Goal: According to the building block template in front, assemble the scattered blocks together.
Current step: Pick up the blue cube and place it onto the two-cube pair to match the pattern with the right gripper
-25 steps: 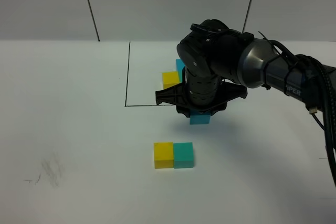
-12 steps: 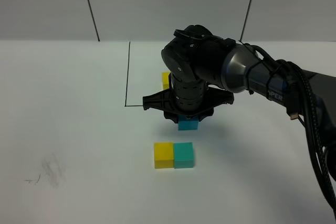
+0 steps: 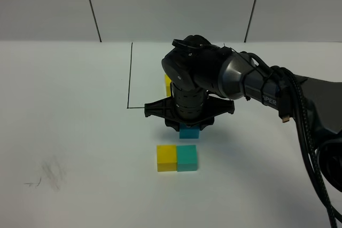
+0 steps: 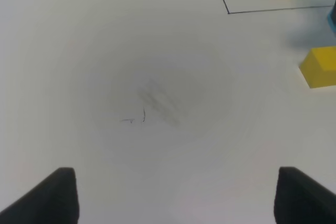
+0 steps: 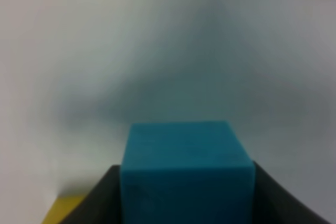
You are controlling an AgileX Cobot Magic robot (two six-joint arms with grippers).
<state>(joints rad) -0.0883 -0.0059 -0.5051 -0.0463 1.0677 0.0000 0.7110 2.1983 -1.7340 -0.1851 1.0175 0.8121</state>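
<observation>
Blue cube (image 3: 189, 132) sits clamped between the right gripper's (image 3: 188, 130) two dark fingers (image 5: 100, 198); in the right wrist view we see a finger pressed against each side face, with the cube's top face and one front face exposed between them. From the high camera we note only its lower part, showing under the black wrist body. It hangs above the table (image 3: 80, 132), just behind the yellow cube (image 3: 166, 157) and teal cube (image 3: 187, 158), and touches neither. Those two lie side by side on the table, faces touching, yellow to the left of teal.

We record the blue cube as a plain matte block, sky blue, sharp-edged, no markings; in the wrist view it is slightly blurred. The yellow and teal cubes look equal in size to it.

Template (image 3: 168, 83) lies farther back inside a thin black drawn frame (image 3: 129, 73). The arm hides most of it from the high camera; the left wrist view shows its yellow and teal blocks joined.

Left gripper (image 4: 173, 195) hovers over bare table with its fingertips spread wide apart, holding nothing.
</observation>
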